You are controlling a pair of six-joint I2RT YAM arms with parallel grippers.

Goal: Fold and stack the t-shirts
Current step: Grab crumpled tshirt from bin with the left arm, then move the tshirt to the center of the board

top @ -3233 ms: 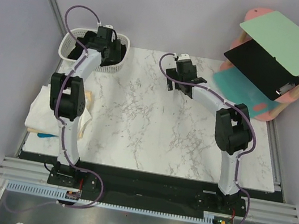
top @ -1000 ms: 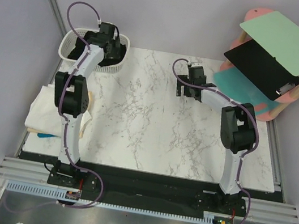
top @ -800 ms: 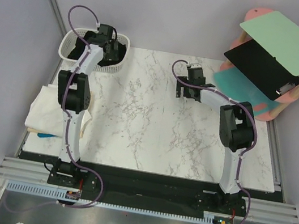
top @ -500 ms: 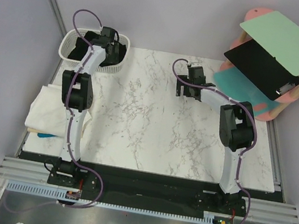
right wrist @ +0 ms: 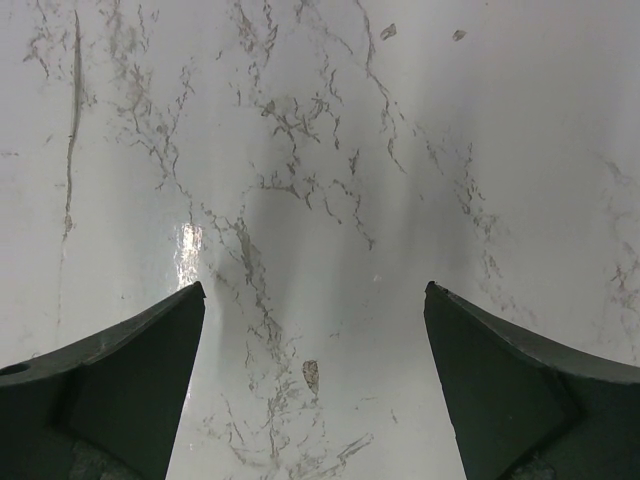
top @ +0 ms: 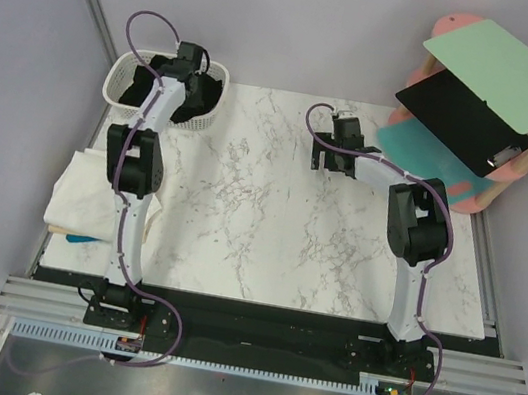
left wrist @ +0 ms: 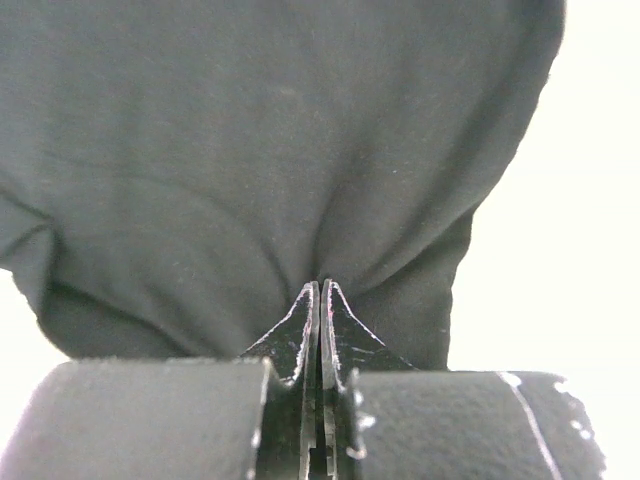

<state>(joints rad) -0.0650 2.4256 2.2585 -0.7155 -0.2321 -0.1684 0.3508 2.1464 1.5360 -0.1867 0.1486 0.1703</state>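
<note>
Black t-shirts fill the white lattice basket at the table's far left corner. My left gripper reaches into that basket. In the left wrist view its jaws are shut, pinching a fold of a black t-shirt, and the cloth puckers toward the tips. White and cream t-shirts lie piled at the table's left edge. My right gripper hovers open over bare marble at the far middle, with nothing between its fingers.
A pink shelf rack stands at the far right, carrying a green board and a black rectangular board. A small blue item lies beneath the white pile. The basket's rim surrounds the left gripper.
My left gripper went from open to shut on black cloth in the basket, and its arm stretched a little farther in. The right arm drifted right earlier and has held still for the last second.
</note>
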